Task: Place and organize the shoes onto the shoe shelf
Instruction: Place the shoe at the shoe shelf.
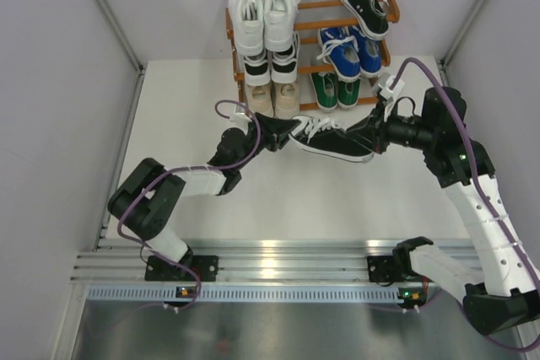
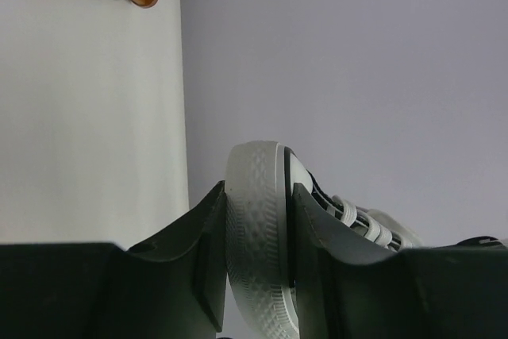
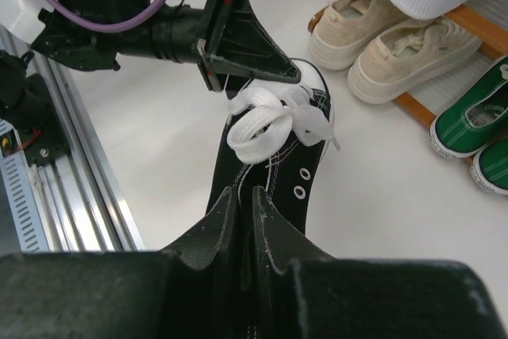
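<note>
Both arms hold one black sneaker (image 1: 331, 137) at 6 o'clock of the shoe shelf (image 1: 316, 6). The left gripper (image 1: 285, 134) clamps its white toe cap and the right gripper (image 1: 365, 137) pinches the tongue end of the opening narrowly. This looks like a handover. Next, one grip should release and the other lift the shoe to the gap at 9 o'clock of the top-tier sneaker (image 1: 364, 2).

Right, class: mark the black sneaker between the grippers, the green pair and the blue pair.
black sneaker (image 1: 337, 142), top view, black canvas side.
green pair (image 1: 325, 90), top view, a shoe's green upper.
blue pair (image 1: 342, 56), top view, a shoe's blue upper.
</note>
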Controlling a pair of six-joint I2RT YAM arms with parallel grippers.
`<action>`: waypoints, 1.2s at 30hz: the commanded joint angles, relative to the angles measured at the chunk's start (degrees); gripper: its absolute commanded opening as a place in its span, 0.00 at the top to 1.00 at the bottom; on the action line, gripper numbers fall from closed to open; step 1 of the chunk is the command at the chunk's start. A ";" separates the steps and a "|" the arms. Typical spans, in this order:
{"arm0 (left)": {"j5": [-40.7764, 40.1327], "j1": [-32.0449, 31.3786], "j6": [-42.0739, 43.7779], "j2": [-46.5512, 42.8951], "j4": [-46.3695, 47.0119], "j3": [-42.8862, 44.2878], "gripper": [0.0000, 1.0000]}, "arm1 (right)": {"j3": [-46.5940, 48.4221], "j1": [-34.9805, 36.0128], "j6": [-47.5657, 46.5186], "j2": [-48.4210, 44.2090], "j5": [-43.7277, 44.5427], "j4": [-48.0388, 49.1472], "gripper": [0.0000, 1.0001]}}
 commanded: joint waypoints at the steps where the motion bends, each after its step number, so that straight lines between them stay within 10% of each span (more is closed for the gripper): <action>1: 4.05 0.46 -0.19 0.56 11.86 0.87 0.98 | -0.93 -0.46 -3.79 -1.94 -2.50 2.28 1.00; 6: 12.48 3.09 4.72 0.31 14.24 0.52 1.00 | -1.19 -0.37 -11.78 -1.85 -2.15 -4.84 0.93; 18: 20.84 3.98 8.26 -2.77 14.16 -2.30 1.00 | 3.56 -0.02 -15.57 4.30 -3.37 -12.93 0.03; 36: 15.22 3.98 5.79 -2.95 13.02 -0.80 1.00 | 1.18 7.89 -10.66 8.87 6.29 -12.41 0.09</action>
